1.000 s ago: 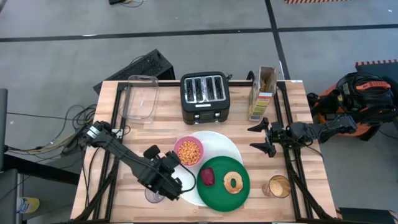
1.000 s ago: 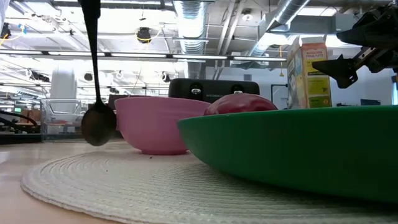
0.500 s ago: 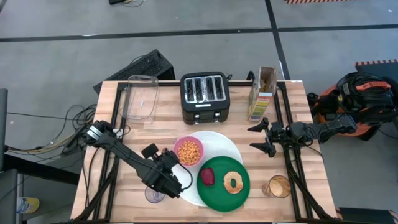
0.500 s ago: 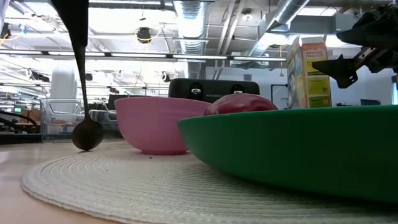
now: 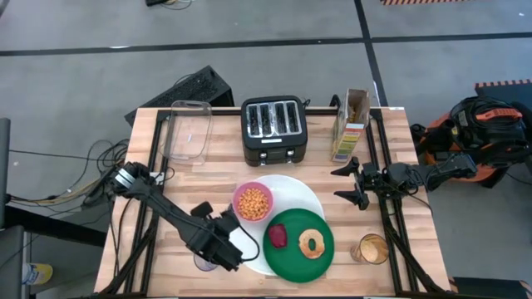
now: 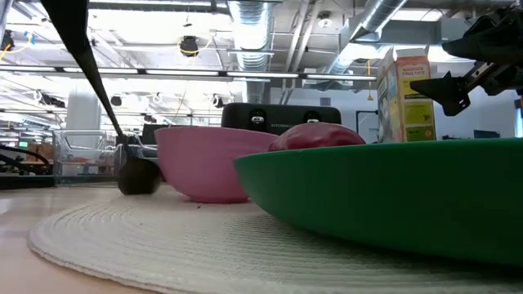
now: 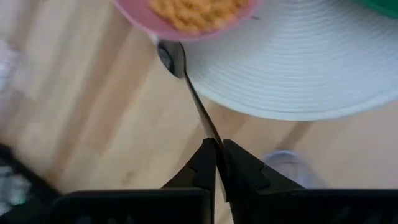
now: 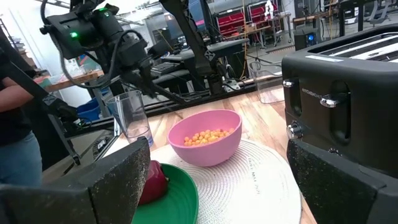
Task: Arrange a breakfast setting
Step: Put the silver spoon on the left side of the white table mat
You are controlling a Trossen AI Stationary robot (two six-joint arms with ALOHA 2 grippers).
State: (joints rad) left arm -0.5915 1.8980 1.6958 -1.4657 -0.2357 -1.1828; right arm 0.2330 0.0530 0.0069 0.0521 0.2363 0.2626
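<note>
Now that the metal spoon has dropped from hanging upright to a slant, its bowl resting on the wooden table just beside the pink cereal bowl, placement looks nearly done. Its handle stays clamped between the left gripper fingers. The right gripper waits spread beside the cereal box.

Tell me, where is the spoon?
The left gripper holds the spoon by its handle, with the bowl end down on the table beside the pink bowl, at the white plate's left edge.
</note>
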